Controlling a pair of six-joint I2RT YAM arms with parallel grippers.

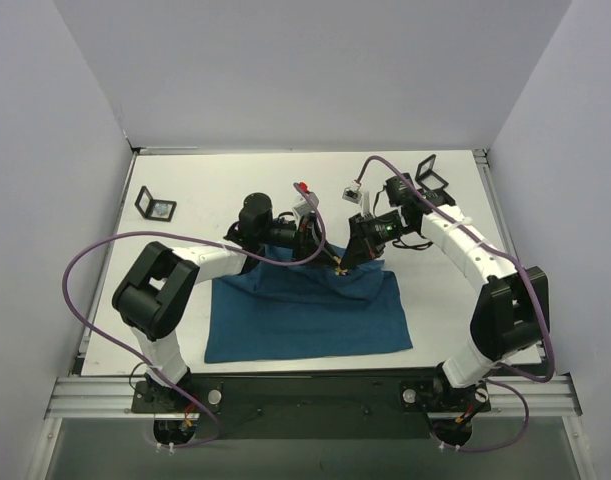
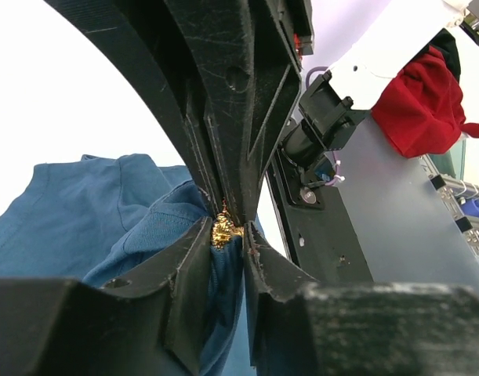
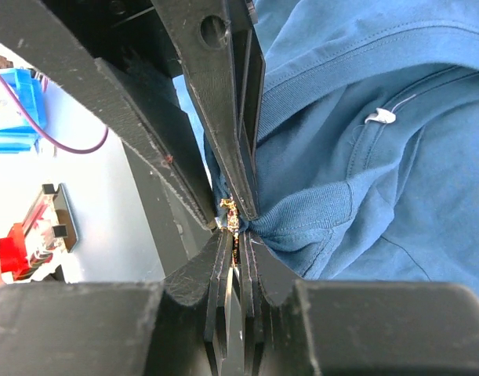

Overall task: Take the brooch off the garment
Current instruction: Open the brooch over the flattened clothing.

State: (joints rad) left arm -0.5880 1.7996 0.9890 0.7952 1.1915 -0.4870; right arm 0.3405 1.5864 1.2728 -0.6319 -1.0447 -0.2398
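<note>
- One garment [image 1: 305, 315] lies on the desk [image 1: 235, 180].
- One brooch [image 2: 223, 233] at its 12 o'clock edge.
- Two tools: left tool [image 2: 225, 249] narrow, pinching garment; right tool [image 3: 235, 239] closed on brooch.

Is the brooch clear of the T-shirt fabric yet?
No: in the left wrist view the gold brooch sits against blue T-shirt fabric bunched in the left gripper.
</note>
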